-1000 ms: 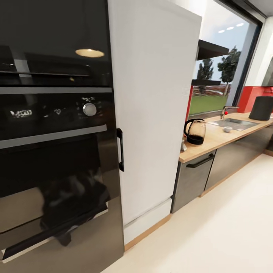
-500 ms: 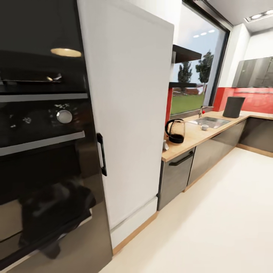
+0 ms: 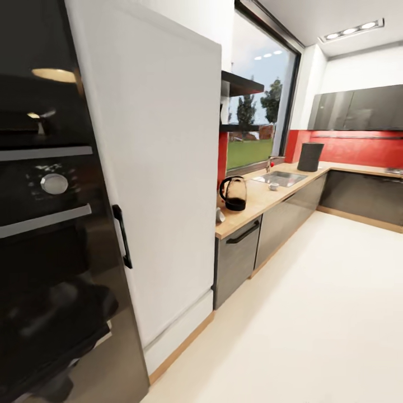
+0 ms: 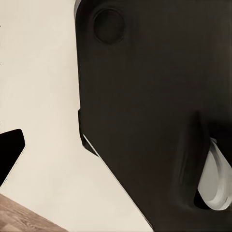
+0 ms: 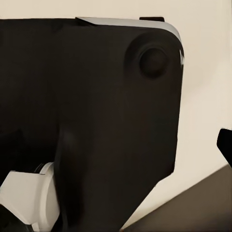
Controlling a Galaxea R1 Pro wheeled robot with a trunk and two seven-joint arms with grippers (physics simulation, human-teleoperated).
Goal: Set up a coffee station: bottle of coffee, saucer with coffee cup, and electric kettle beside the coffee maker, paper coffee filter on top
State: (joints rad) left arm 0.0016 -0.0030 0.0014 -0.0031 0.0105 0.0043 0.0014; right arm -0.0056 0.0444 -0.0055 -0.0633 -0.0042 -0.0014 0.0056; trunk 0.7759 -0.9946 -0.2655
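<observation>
Along the wall at about one o'clock from the robot, the wooden counter (image 3: 263,198) was seen running away toward the window, past a tall white cabinet (image 3: 162,168) and a black oven (image 3: 50,212) that stood close by at ten to eleven o'clock. Pale floor (image 3: 313,313) lay open between the robot and the counter, so the coming move was judged to be a drive forward and slightly rightward, not a reach. On the counter's near end the electric kettle (image 3: 233,193) was seen upright, its handle turned toward the cabinet side. Farther on, a sink (image 3: 280,178) was set into the top, with a small cup (image 3: 273,186) just before it, and a dark cylinder (image 3: 310,157) stood at the far corner; whether that was the coffee maker could not be told. A dark shelf (image 3: 240,85) was fixed above the kettle, nothing on it being made out. Neither arm could be judged nearer. From the wrist views, dark robot body (image 4: 154,111) against floor was made out; whether either claw stood apart or together could not be told.
</observation>
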